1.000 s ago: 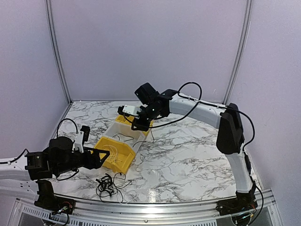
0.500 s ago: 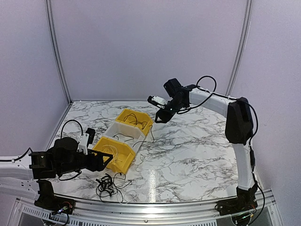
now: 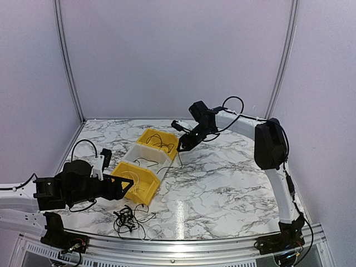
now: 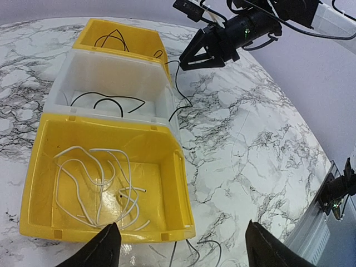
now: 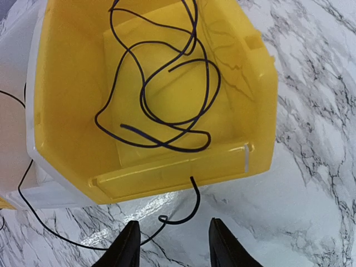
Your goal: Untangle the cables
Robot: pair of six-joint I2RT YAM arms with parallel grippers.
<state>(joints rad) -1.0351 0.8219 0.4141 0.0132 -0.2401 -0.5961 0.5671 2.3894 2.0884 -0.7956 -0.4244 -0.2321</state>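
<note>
**Hard to make out**
- Cable tangle [image 3: 128,219]: mostly black, with a few pale strands. It lies on the marble table [image 3: 233,183] at the near edge, just near of the near yellow bin [image 3: 146,189] and right of the left arm. The strands are too thin to count from above. The left wrist view catches only a few ends at its lower edge
- Left gripper [image 3: 124,187]: from above, its body covers the left end of the near yellow bin. In its own wrist view only the fingertips [image 4: 105,247] show, cut off by the lower edge
- White bin [image 3: 146,157]: the right wrist view shows only a sliver of it at the left edge

**Containers:** 3 bins touching in a row, running from near left to far right
1. Near yellow bin: white cords [image 4: 97,183] looped loosely on its floor
2. White bin: black cords [image 4: 105,102] lie in short arcs on its floor, number unclear. A trailing black cord [image 5: 167,218] leaves over its wall, runs along the table and ends in a small hook just beside the far yellow bin [image 3: 161,139]
3. Far yellow bin: black cord [image 5: 161,100] in overlapping loops, all of it inside

**Tools**
- Left gripper: released, fingers spread wide with nothing between them, raised at the near end of the near yellow bin
- Right gripper [image 3: 183,146]: released, fingers apart and grasping nothing, held low just right of the far yellow bin, above the hooked end of the trailing black cord
</note>
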